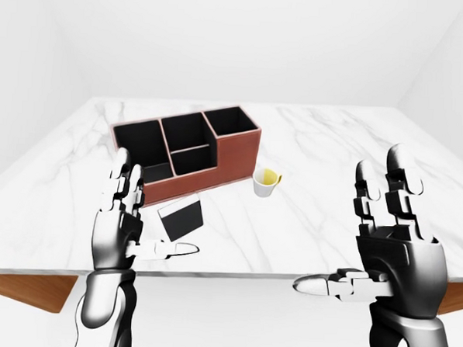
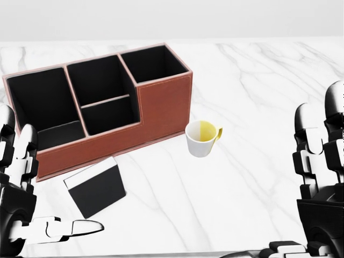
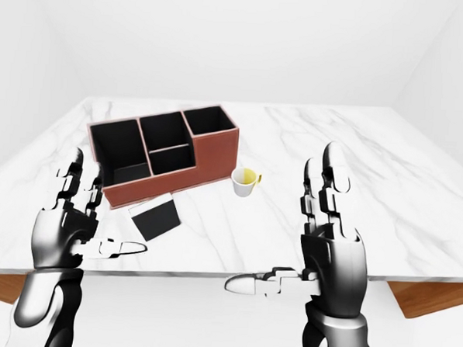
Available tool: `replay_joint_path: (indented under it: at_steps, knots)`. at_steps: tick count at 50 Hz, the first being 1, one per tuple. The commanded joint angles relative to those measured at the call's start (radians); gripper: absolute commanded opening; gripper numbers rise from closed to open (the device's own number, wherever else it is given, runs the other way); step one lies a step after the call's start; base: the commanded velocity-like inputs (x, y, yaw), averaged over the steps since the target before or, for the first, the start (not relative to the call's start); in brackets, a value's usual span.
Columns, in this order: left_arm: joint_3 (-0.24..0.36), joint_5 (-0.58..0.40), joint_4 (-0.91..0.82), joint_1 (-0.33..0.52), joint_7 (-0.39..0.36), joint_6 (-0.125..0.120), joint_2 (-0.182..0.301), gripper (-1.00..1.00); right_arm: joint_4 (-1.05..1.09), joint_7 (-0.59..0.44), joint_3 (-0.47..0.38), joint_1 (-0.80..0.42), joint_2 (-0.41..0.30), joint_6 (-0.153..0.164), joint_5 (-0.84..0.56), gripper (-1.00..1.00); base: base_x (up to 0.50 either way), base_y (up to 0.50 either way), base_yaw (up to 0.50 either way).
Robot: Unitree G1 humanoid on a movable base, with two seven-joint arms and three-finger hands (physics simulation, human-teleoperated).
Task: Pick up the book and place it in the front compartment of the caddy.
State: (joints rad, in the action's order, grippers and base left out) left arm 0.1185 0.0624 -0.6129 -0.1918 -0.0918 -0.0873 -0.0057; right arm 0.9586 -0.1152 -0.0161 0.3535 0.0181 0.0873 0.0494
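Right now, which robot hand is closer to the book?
Left. The left hand is open just beside the book, on its left in the head view. The right hand is open far across the table, past the cup.

I find no readable text, label, brand, number or sign in any view. The book (image 2: 97,189) cover facing me is plain black with a white edge. The caddy (image 2: 161,105) walls are bare brown, and the cup (image 2: 200,141) is plain white outside, yellow inside.
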Motion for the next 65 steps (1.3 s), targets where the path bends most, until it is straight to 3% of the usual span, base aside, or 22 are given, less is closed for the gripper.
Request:
replay_joint_path:
  at_steps: [1, 19, 41, 53, 59, 65]
  knots:
    - [-0.001, -0.003, -0.004, -0.003, -0.001, 0.0, -0.001, 1.0, -0.002, 0.0, 0.009, 0.003, -0.005, 0.0, -0.01, 1.0, 0.5, -0.09, 0.0]
    - [-0.002, -0.008, -0.006, -0.007, -0.001, 0.0, -0.002, 1.0, -0.009, -0.004, 0.013, 0.007, -0.01, 0.0, -0.029, 1.0, 0.49, -0.21, 0.0]
    - [-0.001, -0.01, -0.022, -0.01, -0.001, 0.0, -0.003, 1.0, -0.009, -0.004, 0.022, 0.009, -0.007, 0.0, -0.033, 1.0, 0.5, 0.0, 0.0]
    - [-0.009, -0.021, -0.062, -0.031, -0.007, 0.0, -0.005, 1.0, 0.001, -0.002, 0.018, 0.015, -0.008, 0.0, -0.03, 1.0, 0.05, 0.0, 0.0]
    - [-0.019, -0.058, -0.085, -0.051, -0.013, 0.0, -0.003, 1.0, 0.009, -0.003, 0.018, 0.017, -0.007, 0.0, -0.031, 1.0, 0.0, 0.0, 0.0]
    - [-0.03, -0.176, -0.1, -0.08, -0.043, 0.0, 0.012, 1.0, 0.0, -0.001, 0.015, 0.012, -0.006, 0.0, -0.033, 1.0, 0.0, 0.0, 0.0]
